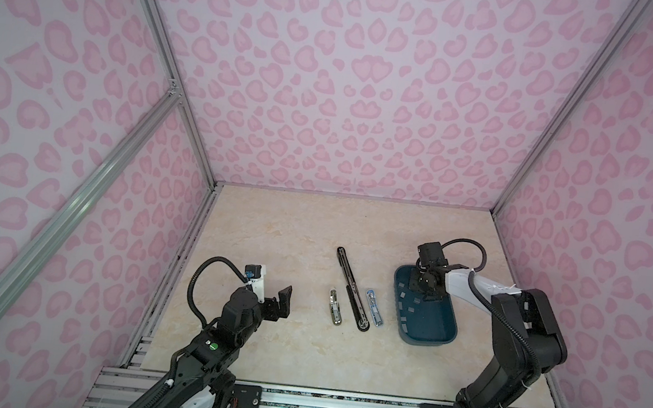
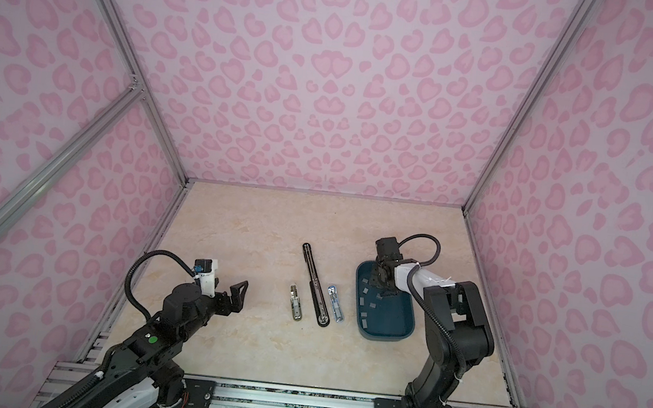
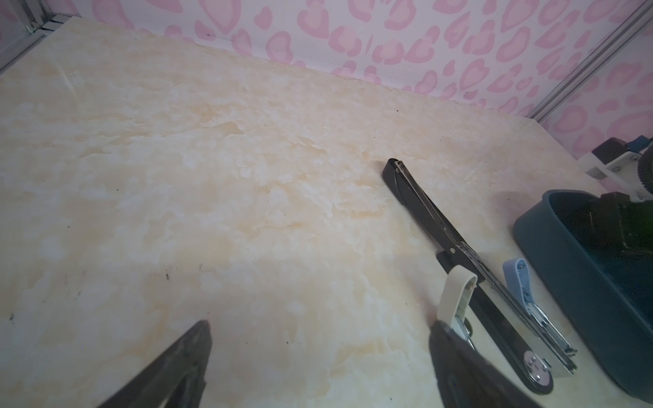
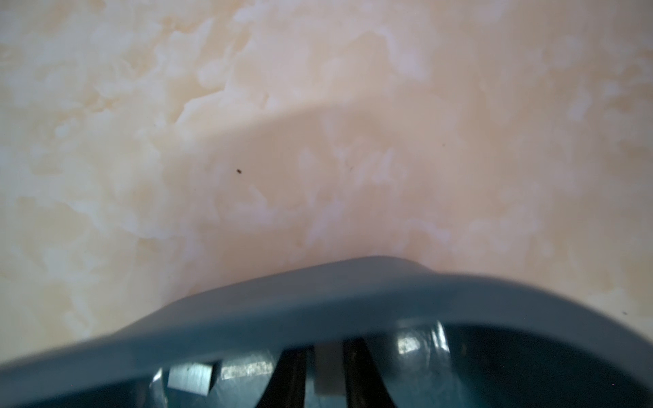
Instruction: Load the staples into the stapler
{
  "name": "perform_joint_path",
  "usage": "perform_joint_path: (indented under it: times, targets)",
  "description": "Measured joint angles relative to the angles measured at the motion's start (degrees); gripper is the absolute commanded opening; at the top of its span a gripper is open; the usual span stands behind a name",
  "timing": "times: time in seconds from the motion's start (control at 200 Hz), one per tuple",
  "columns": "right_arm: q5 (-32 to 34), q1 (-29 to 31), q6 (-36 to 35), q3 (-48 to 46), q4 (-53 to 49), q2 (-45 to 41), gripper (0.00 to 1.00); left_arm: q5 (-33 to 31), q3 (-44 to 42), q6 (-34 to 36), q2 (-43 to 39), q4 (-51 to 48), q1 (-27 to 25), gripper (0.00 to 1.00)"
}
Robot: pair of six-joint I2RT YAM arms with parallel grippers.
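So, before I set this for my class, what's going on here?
The right tool is down in the blue tray of loose staples, with one pale staple strip pinched between its fingers. The left tool hangs open above the table, holding nothing. A beige stapler, long black stapler and blue stapler lie untouched between them.

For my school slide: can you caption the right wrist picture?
Pale staple strip between the fingers of the right gripper, inside the blue tray.
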Motion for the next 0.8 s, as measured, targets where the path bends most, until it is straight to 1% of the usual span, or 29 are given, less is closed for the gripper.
perform_joint_path:
  times: [0.28, 0.47, 0.65, 0.8]
  targets:
    - [-0.17, 0.02, -0.02, 0.0, 0.07, 0.0, 0.12, 0.0, 0.0, 0.0, 0.02, 0.0, 0.0, 0.97]
    - [-0.72, 0.37, -0.09, -0.17, -0.26, -0.63, 0.12, 0.0, 0.0, 0.0, 0.0, 0.0, -0.02, 0.97]
    - [-1.16, 2.16, -0.52, -0.48, -1.55, -3.93, 0.11, 0.02, 0.0, 0.0, 0.07, 0.0, -0.02, 0.97]
    - [0.31, 4.28, -1.38, -1.11, -1.75, -8.02, 0.11, 0.02, 0.0, 0.0, 0.46, 0.0, -0.02, 0.97]
